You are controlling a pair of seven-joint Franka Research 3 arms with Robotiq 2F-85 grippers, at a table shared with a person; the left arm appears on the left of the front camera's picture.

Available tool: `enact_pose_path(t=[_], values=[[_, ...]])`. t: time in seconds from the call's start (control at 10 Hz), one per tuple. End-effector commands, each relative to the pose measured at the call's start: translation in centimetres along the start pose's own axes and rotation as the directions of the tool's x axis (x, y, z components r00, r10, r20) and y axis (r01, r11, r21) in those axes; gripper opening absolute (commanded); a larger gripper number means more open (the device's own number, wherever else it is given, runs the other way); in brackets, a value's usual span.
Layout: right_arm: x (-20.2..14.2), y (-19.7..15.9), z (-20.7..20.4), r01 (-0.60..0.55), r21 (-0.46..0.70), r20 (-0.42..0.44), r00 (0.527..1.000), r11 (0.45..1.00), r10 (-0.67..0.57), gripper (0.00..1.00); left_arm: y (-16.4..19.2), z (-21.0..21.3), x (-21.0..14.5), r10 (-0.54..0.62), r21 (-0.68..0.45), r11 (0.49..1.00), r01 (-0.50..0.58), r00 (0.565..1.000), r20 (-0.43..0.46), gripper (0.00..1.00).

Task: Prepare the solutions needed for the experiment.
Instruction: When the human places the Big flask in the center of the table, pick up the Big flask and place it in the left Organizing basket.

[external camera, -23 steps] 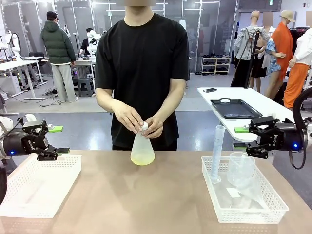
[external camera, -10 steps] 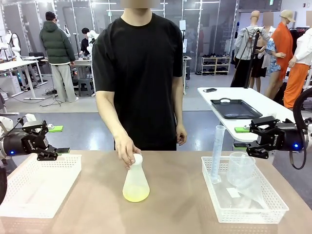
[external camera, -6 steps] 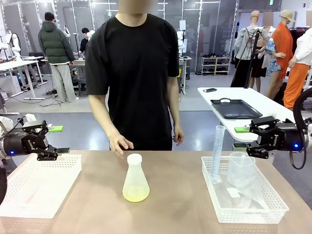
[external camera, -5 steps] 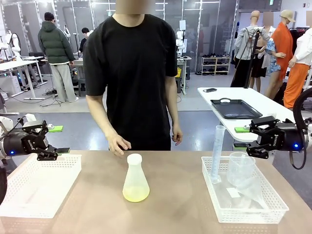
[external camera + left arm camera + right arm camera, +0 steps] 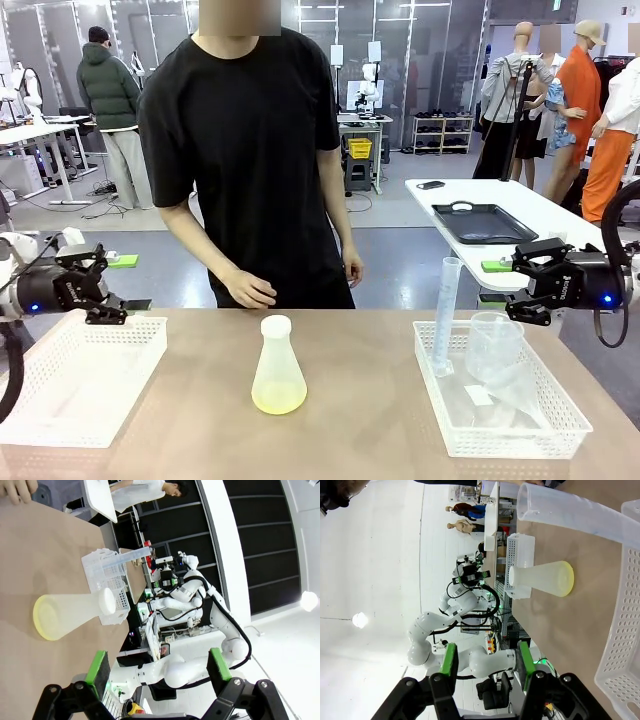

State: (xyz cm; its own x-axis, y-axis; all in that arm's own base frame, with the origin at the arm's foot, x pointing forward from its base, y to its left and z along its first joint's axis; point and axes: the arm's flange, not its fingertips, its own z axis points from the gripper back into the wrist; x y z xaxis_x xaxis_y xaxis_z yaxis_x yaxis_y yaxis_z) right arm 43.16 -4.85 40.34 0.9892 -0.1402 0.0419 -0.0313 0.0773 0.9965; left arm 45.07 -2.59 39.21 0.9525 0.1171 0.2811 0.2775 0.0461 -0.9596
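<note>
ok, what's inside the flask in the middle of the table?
A shallow layer of pale yellow-green liquid at the bottom of the flask; above it, it looks empty. A white cap closes the mouth. The cloudy wall hides finer detail.

One brown counter (image 5: 350,410). One frosted conical flask with a white cap (image 5: 278,368), holding one shallow layer of pale yellow-green liquid (image 5: 279,402). Two white perforated plastic baskets: the left basket (image 5: 60,432) and the right basket (image 5: 510,440). In the right one stand one tall translucent graduated cylinder (image 5: 446,315) and one clear plastic beaker (image 5: 494,348). Two black grippers with green pads: the left gripper (image 5: 125,284) and the right gripper (image 5: 492,282). One person in a black T-shirt (image 5: 250,150) at the counter.
</note>
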Motion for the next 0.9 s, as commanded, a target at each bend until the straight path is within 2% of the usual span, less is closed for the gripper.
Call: enact_pose_path(t=[0.0,0.2,0.5,0.7,0.8], values=[[0.1,0.1,0.1,-0.003,0.015,0.004,1.000,1.000,0.003,0.60,0.4,-2.3,2.6,-0.074,0.016,0.997,0.075,0.995,-0.068,1.00],[0.1,0.1,0.1,-0.003,0.015,0.004,1.000,1.000,0.003,0.60,0.5,-4.5,4.7,-0.146,0.014,0.989,0.151,0.976,-0.161,1.00],[0.1,0.1,0.1,-0.003,0.015,0.004,1.000,1.000,0.003,0.60,2.0,-8.2,8.2,-0.334,-0.022,0.937,0.347,0.881,-0.335,1.00],[0.1,0.1,0.1,-0.003,0.015,0.004,1.000,1.000,0.003,0.60,2.7,-10.7,9.5,-0.419,-0.060,0.899,0.433,0.814,-0.402,1.00],[0.1,0.1,0.1,-0.003,0.015,0.004,1.000,1.000,0.003,0.60,3.0,-11.7,10.1,-0.470,-0.091,0.875,0.476,0.787,-0.399,1.00]])
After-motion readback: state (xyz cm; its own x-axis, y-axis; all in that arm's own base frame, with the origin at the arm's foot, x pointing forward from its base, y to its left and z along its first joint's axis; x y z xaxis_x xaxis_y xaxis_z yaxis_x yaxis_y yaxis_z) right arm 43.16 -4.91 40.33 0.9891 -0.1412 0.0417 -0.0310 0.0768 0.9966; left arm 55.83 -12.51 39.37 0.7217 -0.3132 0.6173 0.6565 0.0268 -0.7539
